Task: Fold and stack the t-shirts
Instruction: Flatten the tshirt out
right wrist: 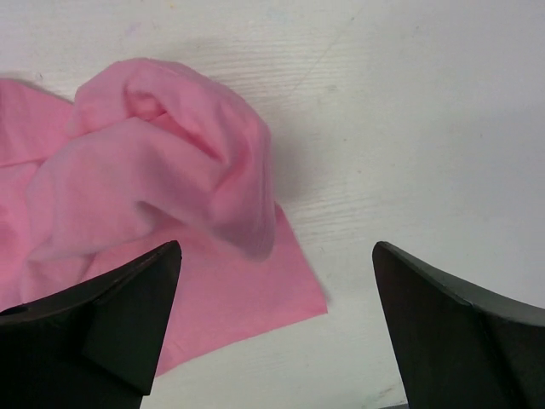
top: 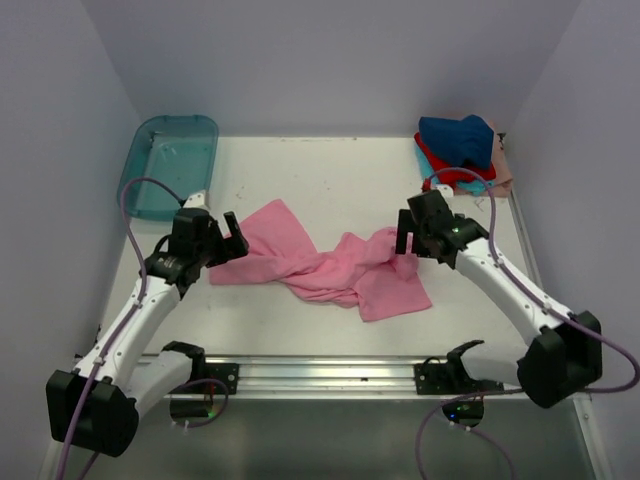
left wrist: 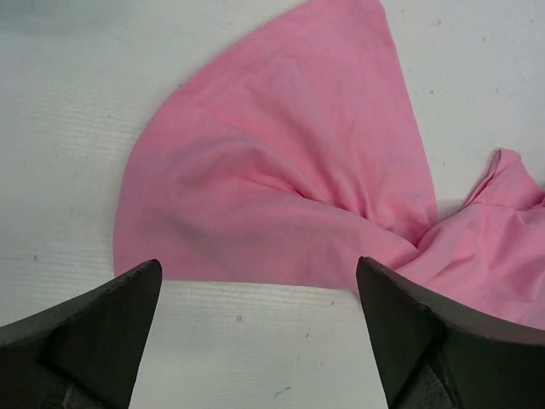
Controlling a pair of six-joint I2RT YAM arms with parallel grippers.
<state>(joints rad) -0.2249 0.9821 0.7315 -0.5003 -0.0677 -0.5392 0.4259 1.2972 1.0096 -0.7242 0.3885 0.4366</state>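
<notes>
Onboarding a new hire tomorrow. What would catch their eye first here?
A pink t-shirt sprawls crumpled at centre, twisted in its middle. The left gripper and right gripper sit open at its two ends, holding nothing. Far right, a pile of shirts, navy on top; far left, a teal tub.

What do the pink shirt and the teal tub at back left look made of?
Pink shirt: soft knit cloth, probably cotton jersey, with a matte finish. It slumps into loose folds and creases, and a fine texture shows close up. Teal tub: translucent plastic, likely rigid and fairly glossy. Its walls look see-through, with a smooth rounded rim.
</notes>
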